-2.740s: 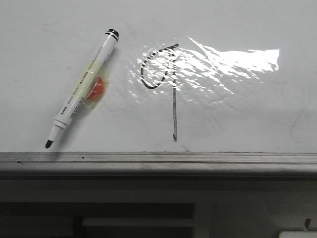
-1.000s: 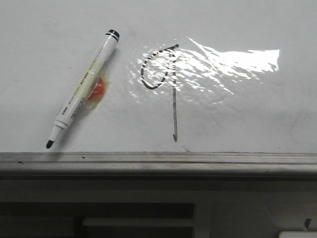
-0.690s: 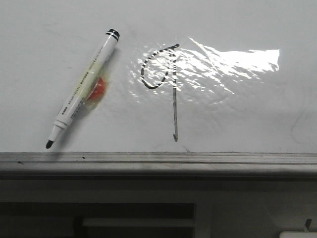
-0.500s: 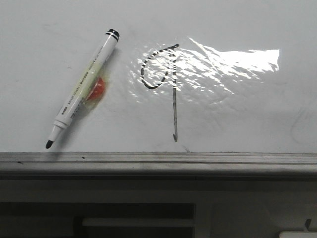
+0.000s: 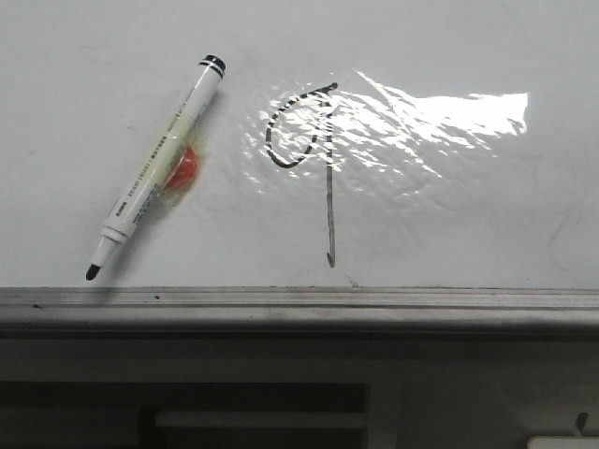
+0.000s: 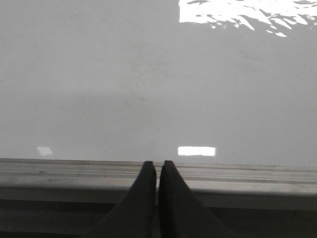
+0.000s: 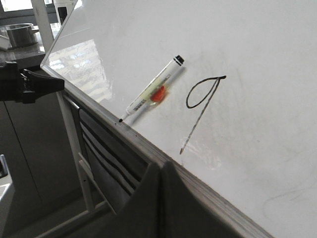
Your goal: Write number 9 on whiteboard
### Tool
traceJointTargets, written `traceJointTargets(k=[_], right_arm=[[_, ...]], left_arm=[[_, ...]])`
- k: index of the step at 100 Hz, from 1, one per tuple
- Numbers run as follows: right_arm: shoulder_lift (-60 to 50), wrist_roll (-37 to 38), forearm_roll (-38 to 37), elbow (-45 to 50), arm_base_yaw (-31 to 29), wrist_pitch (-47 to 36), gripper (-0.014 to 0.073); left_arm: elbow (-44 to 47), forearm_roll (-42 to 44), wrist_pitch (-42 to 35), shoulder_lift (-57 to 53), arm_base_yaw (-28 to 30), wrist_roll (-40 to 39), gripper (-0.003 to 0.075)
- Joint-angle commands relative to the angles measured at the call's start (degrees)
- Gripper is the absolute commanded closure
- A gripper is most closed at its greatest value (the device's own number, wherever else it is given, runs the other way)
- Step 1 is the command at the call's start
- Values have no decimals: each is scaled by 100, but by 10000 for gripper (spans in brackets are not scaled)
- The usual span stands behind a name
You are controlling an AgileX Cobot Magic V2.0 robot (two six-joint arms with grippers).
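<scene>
whiteboard (image 5: 449,224) — marker (image 5: 157,166), number 9 (image 5: 304,140)

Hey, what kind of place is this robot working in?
Probably an indoor lab or workshop. A whiteboard with a drawn number 9, an uncapped marker lying on it, and a window behind.

The left gripper (image 6: 157,171) is showing in its wrist view with its two dark fingers (image 6: 146,181) pressing flat against each other, tips meeting with only a hairline seam between them, and nothing is sitting between them. The right gripper (image 7: 161,171) is likewise showing its fingers (image 7: 148,191) lying together, closed on nothing. Neither arm is appearing in the front view.
</scene>
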Motion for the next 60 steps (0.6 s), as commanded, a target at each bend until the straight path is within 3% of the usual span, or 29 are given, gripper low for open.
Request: traceJointTargets(k=[1, 10, 18, 34, 42, 50, 60], right_arm=[[50, -79, -227, -131, 6, -452, 654], [50, -79, -479, -60, -6, -707, 654], [50, -79, -588, 145, -247, -1512, 654], [50, 2, -588, 856, -1544, -4019, 654], [50, 161, -588, 1155, -2230, -4785, 654], [50, 348, -578, 1305, -2939, -4773, 654], [45, 728, -578, 1292, -3786, -3702, 654]], left_arm=[[108, 10, -252, -173, -41, -12, 741], [108, 10, -252, -173, -41, -12, 741], [108, 10, -252, -173, -41, -12, 741], [108, 10, -252, -173, -41, -12, 741], [108, 10, -252, -173, -41, -12, 741], [108, 10, -252, -173, -41, -12, 741], [108, 10, -252, -173, -41, -12, 741]])
